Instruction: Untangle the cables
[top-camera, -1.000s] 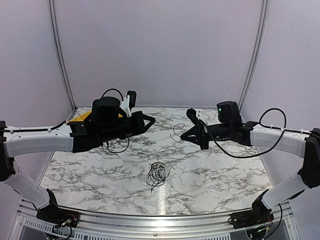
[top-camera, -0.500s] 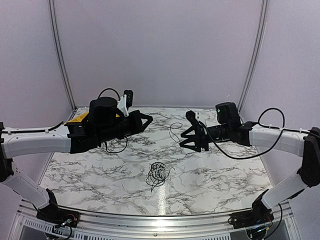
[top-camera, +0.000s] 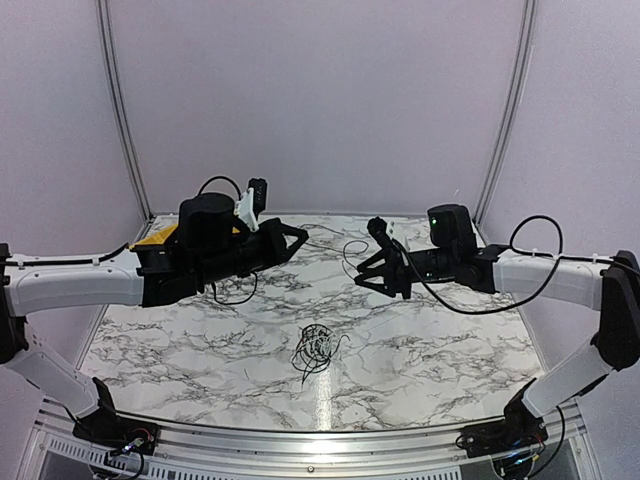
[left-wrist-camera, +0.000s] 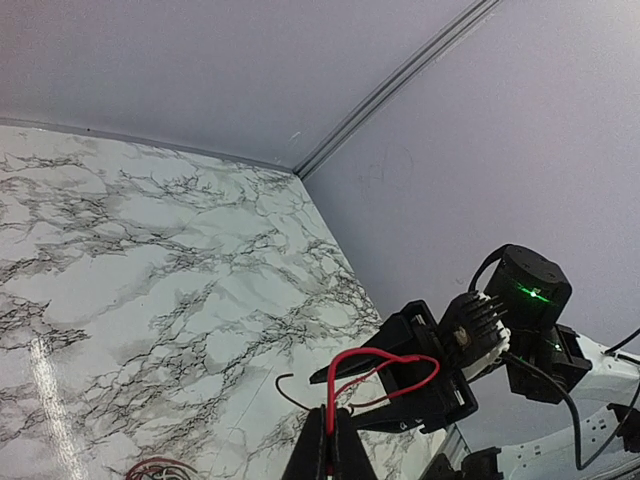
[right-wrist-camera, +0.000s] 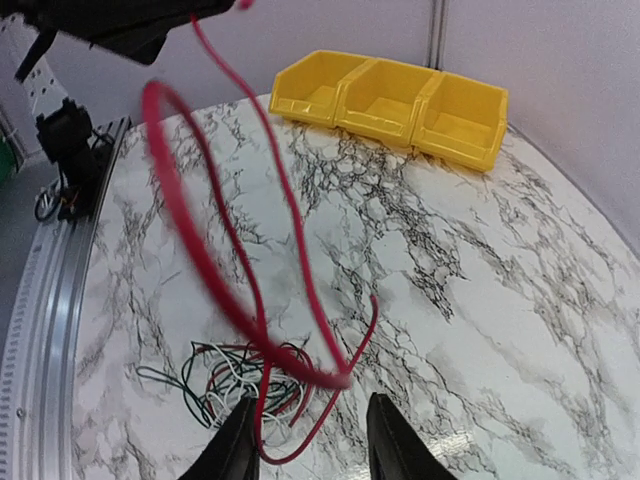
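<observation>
On the marble table (top-camera: 450, 350), yellow bin (top-camera: 155, 238) is sitting at the 10 o'clock corner. My left gripper (left-wrist-camera: 328, 445) is pinching one red wire (left-wrist-camera: 385, 365), holding it up off the surface. My right gripper (right-wrist-camera: 310, 440) is hovering at its 3 o'clock, jaws apart, the red loop hanging just in front. Remaining cables (top-camera: 315, 350) are lying bundled at 6 o'clock

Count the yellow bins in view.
3, in one row by the wall, seen from the right wrist: left bin, middle bin, right bin. Overhead, the left arm hides most.
</observation>
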